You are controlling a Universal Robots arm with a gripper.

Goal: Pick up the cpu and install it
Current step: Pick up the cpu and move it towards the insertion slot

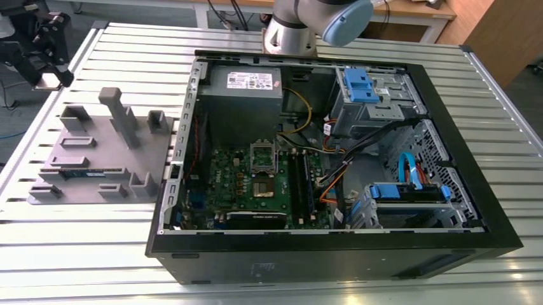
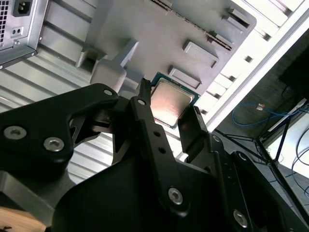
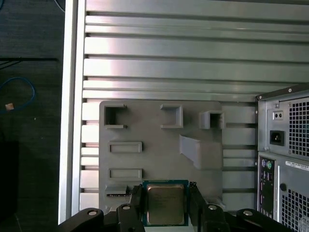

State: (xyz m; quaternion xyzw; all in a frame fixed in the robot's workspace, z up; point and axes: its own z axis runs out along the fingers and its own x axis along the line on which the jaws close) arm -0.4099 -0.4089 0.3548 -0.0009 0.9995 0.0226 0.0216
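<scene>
I see end effector (image 3: 164,193) pinching cpu (image 3: 165,207) by side edges, low middle of first wrist view, over grey tray (image 3: 145,159); edge grip so it sits flat, I think.

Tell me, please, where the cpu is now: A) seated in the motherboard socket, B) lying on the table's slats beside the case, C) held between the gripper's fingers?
C: in the first wrist view the cpu sits clamped between the fingers of the gripper, with the grey tray behind it.
</scene>
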